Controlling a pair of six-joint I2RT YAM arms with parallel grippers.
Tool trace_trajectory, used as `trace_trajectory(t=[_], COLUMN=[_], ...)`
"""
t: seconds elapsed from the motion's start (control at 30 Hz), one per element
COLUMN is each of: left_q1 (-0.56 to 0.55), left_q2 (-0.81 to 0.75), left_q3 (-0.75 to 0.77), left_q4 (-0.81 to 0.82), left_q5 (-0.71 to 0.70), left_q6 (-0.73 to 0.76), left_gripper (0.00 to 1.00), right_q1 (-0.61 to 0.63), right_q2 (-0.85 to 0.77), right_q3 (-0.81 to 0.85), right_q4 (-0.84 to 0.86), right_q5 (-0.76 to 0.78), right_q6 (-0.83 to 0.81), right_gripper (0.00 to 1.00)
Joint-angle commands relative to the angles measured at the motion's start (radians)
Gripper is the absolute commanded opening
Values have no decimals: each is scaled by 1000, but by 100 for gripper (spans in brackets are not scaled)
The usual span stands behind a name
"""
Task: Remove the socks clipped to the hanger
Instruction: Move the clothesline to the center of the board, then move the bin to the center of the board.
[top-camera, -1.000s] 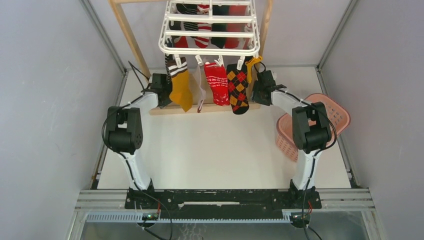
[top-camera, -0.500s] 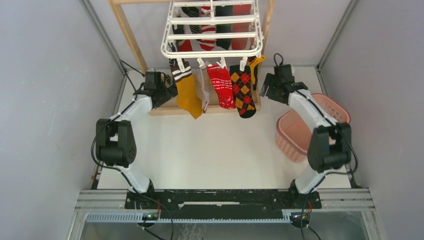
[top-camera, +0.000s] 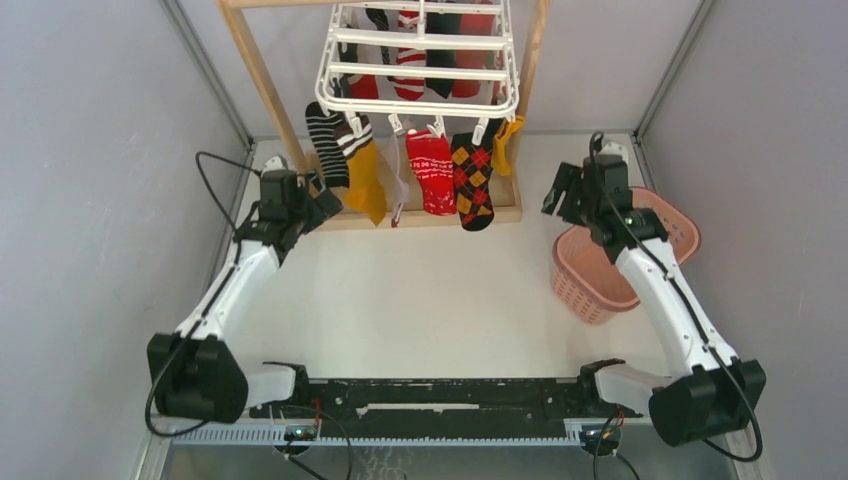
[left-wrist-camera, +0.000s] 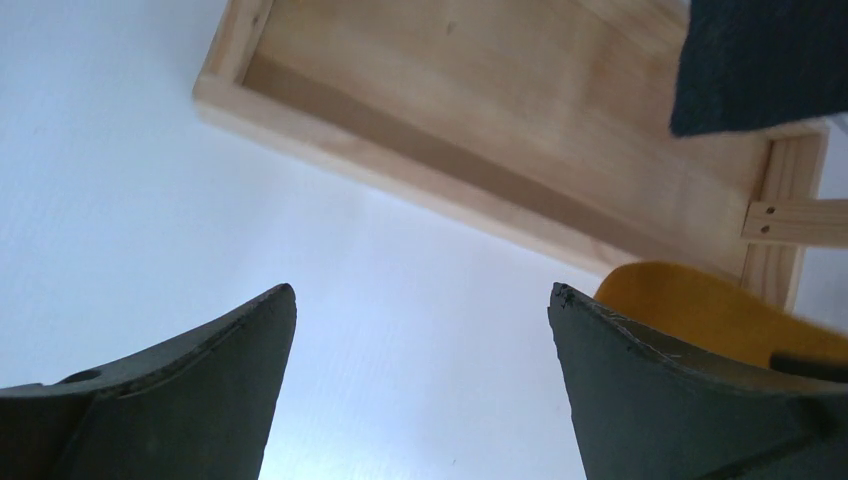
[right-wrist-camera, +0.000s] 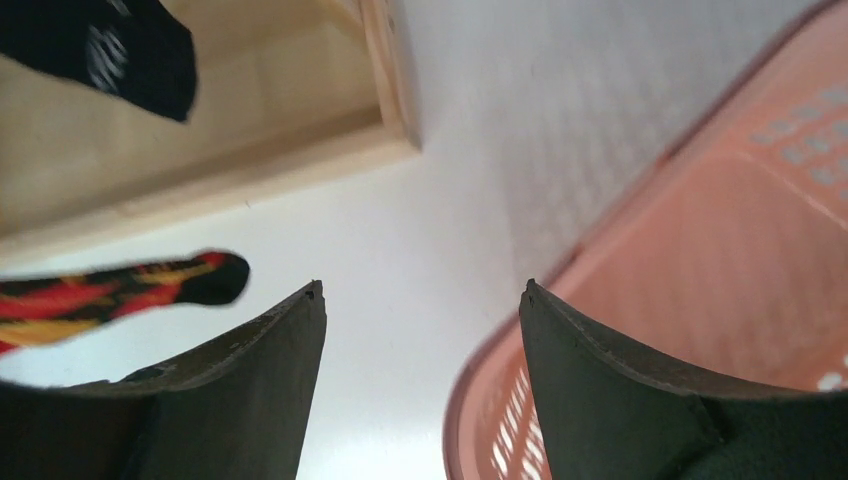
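Observation:
The white hanger (top-camera: 420, 105) hangs at the top centre with several socks clipped under it: a striped black-white sock (top-camera: 325, 143), a mustard yellow sock (top-camera: 364, 180), a red patterned sock (top-camera: 432, 171) and an argyle sock (top-camera: 472, 179). My left gripper (top-camera: 322, 207) is open and empty, just left of and below the mustard sock; its toe shows in the left wrist view (left-wrist-camera: 700, 310). My right gripper (top-camera: 557, 192) is open and empty, right of the argyle sock, whose toe shows in the right wrist view (right-wrist-camera: 120, 295).
A pink plastic basket (top-camera: 676, 232) lies tilted at the right under my right arm; its rim shows in the right wrist view (right-wrist-camera: 700, 250). The tall wooden stand (top-camera: 262, 75) holds the hanger, and its base board (top-camera: 340, 220) lies on the white table. Grey walls close in both sides.
Both arms have drawn back from the hanger, left gripper down-left, right gripper to the right toward the basket. The hanger swung and settled. A striped sock now shows at the left.

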Motion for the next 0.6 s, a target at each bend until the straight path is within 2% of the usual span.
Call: trace_trajectory(t=[0.0,0.23,0.57], left_q1=[-14,-78,-251], left_q2=[-169,-413,-550], left_q3=[-130,-285,-339], left_q4=[-2,-2,-91], left_q5=[-9,3,-46], left_q6=[-14,-32,-48], left_gripper=[100,100,100], right_q1=[47,119,224], right_q2=[-108,-252,-217], right_q3=[-94,-193,-248], right_q4=[-68,-121,-201], right_q5=[44,93,155], right_q6=[-23,15,66], right_gripper=[77,77,77])
